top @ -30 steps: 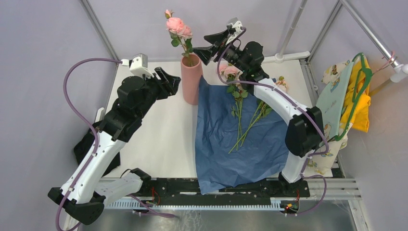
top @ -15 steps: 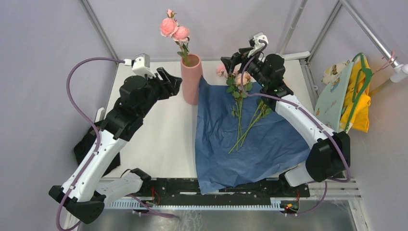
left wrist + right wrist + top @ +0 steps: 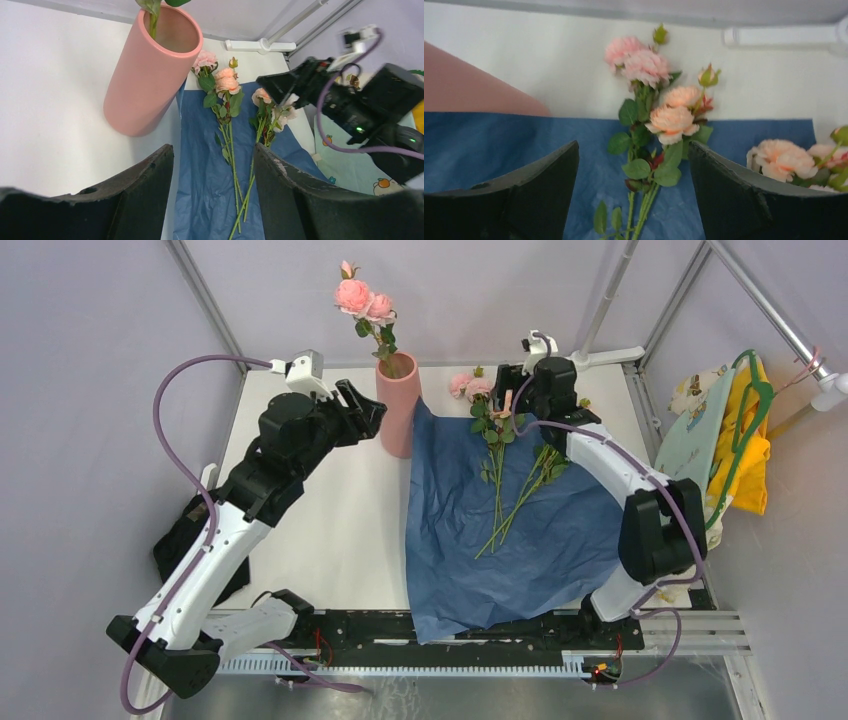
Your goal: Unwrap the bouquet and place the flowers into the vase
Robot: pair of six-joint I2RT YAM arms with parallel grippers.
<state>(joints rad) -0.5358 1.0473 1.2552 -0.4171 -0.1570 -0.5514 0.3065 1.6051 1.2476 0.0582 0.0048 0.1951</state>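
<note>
The salmon-pink vase [image 3: 398, 410] stands at the back of the table with a stem of pink roses [image 3: 364, 298] in it. To its right the blue paper sheet [image 3: 500, 540] lies spread flat. The other flowers rest on it: one bunch [image 3: 492, 430] near the vase and a second [image 3: 545, 465] further right. My right gripper [image 3: 503, 390] hangs open just above the first bunch's heads and leaves [image 3: 669, 117], with nothing between its fingers [image 3: 633, 145]. My left gripper [image 3: 365, 410] is open beside the vase's left wall [image 3: 150, 75] and apart from it, empty [image 3: 212, 147].
Yellow and pale-green cloths [image 3: 735, 440] hang on a hanger at the right frame. A white bar [image 3: 610, 357] lies along the back edge. A black object [image 3: 180, 540] sits off the table's left side. Metal frame poles rise at the back corners.
My right gripper has swung from the vase's mouth to the right and down over the bunch on the paper. The pink roses stay in the vase. The left arm has barely shifted.
</note>
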